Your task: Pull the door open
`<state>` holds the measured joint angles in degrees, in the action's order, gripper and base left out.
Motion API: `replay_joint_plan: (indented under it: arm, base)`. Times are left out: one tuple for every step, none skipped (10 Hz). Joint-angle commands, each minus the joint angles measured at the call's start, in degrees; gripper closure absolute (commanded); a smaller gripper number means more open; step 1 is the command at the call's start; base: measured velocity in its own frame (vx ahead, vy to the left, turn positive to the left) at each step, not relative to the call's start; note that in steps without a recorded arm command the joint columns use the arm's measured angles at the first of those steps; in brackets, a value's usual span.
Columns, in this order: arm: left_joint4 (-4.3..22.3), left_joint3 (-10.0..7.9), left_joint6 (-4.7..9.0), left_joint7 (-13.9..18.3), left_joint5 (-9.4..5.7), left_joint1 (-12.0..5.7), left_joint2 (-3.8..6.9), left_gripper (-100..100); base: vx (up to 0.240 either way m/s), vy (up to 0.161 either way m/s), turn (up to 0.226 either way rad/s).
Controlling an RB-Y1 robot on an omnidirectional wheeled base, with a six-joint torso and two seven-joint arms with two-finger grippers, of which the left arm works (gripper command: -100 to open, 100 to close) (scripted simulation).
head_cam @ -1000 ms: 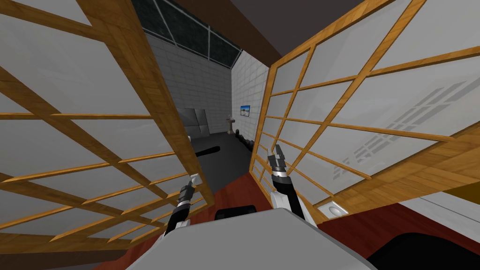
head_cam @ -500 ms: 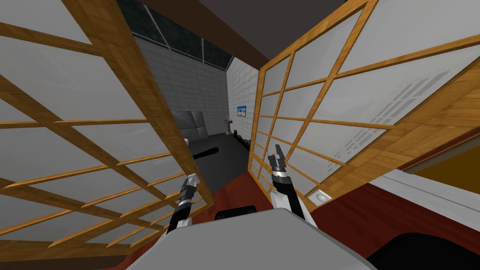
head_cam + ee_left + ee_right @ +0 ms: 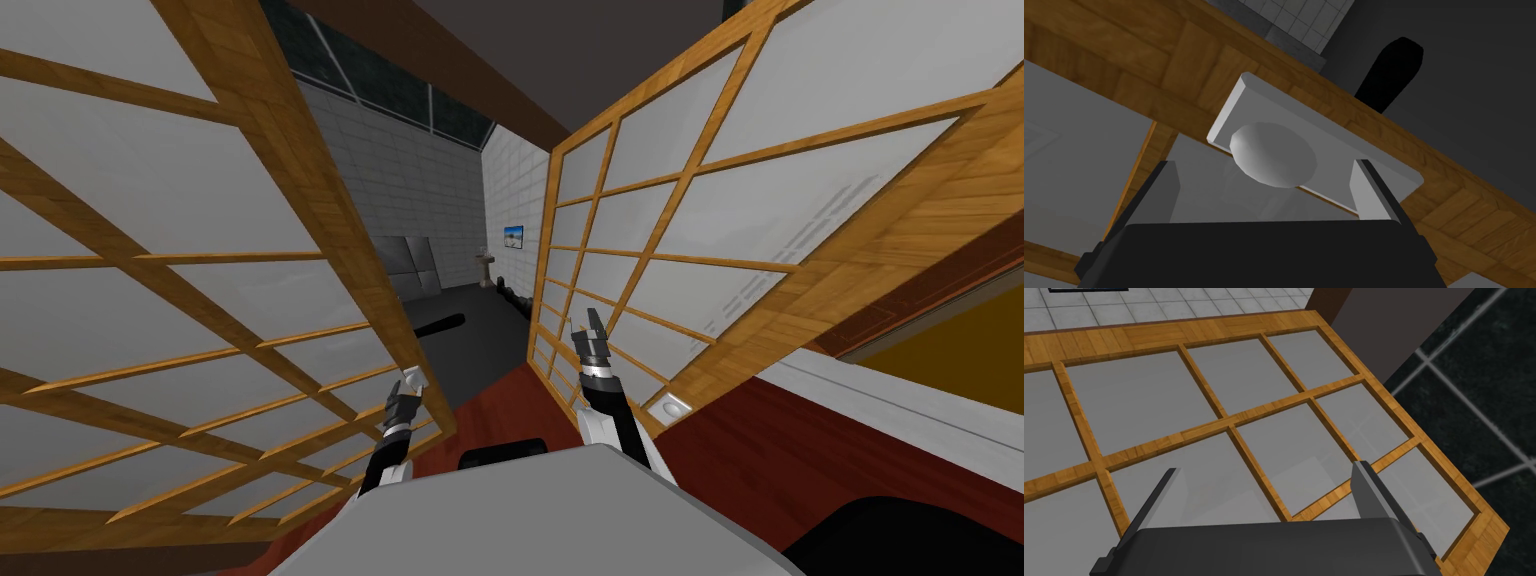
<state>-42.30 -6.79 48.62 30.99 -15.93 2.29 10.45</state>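
The right door has swung slightly — left gripper (image 3: pixel 1266 164) at the door (image 3: pixel 300 150) knob (image 3: pixel 1273 155), jaws apart, unclamped; right gripper (image 3: pixel 1266 467), jaws apart too — pull remains.

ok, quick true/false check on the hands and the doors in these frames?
1. The left hand is open, with the knob seen between its fingers. True.
2. The knob sits on a white plate on the left door. True.
3. The right hand is shut on a lattice bar. False: it is open and holds nothing, facing the right door.
4. The two doors meet with no gap. False: a tiled wall shows between them.
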Motion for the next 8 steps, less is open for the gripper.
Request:
replay_joint_plan:
  arm:
    - [-0.1, 0.68, -0.03, 2.9, -1.57, -0.22, -0.15, -100]
    - [-0.1, 0.68, -0.03, 3.8, -1.57, -0.22, -0.15, -100]
    - [-0.1, 1.16, -0.05, 5.8, -2.65, -0.37, -0.26, -100]
    - [-0.1, 1.16, -0.05, 6.2, -2.65, -0.37, -0.26, -100]
    - [-0.2, 1.66, -0.07, 8.5, -3.78, -0.51, -0.36, -100]
    - [-0.3, 2.16, -0.08, 9.9, -4.92, -0.67, -0.47, -100]
    - [-0.3, 2.16, -0.08, 10.9, -4.92, -0.67, -0.47, -100]
    - [-0.3, 2.67, -0.10, 12.9, -6.08, -0.82, -0.58, -100]
  base:
    - [-0.071, 0.015, -0.062]
    - [-0.055, 0.008, -0.025]
    - [-0.059, -0.005, -0.036]
    - [-0.046, -0.001, -0.020]
    - [-0.052, 0.009, -0.035]
    - [-0.085, 0.009, -0.058]
    - [-0.062, 0.009, -0.029]
    - [-0.055, 0.011, -0.043]
